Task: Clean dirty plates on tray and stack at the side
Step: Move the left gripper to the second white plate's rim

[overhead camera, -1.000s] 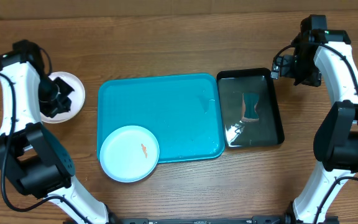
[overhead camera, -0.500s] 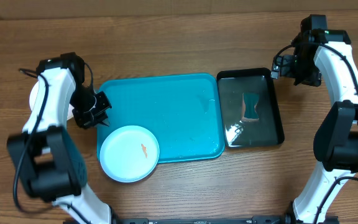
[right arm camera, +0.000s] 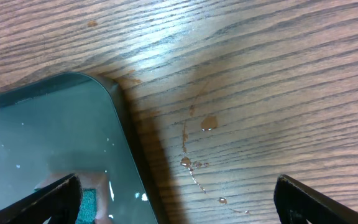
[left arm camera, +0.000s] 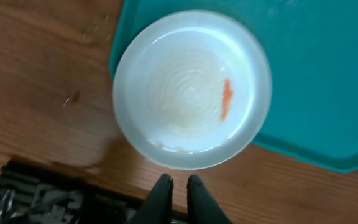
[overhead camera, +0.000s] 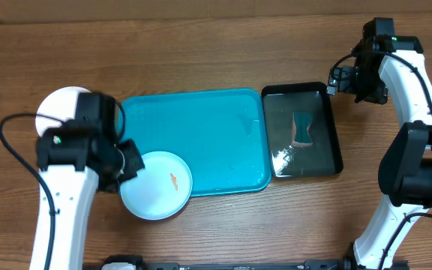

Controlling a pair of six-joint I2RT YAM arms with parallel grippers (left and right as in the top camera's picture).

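Plates: a round light-blue plastic plate [left arm camera: 191,87] bearing an orange smear [left arm camera: 226,99] overhung the turquoise rectangular plastic tray [overhead camera: 201,135] corner, the left claw [left arm camera: 178,186] nearly closed and seemingly empty nearby, the right claw [right arm camera: 173,193] wide; such narrow jaws might nudge it onto the bench [overhead camera: 201,52].

Wooden table [overhead camera: 201,60]: turquoise tray [overhead camera: 201,135], black tray [overhead camera: 334,135], white plate [overhead camera: 55,105].

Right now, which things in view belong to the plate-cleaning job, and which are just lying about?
Belongs to the job:
- blue plate with orange smear, on the tray's corner
- turquoise tray
- white plate set aside on the table

Lying about:
- none; the black tray holds a sponge, probably for wiping
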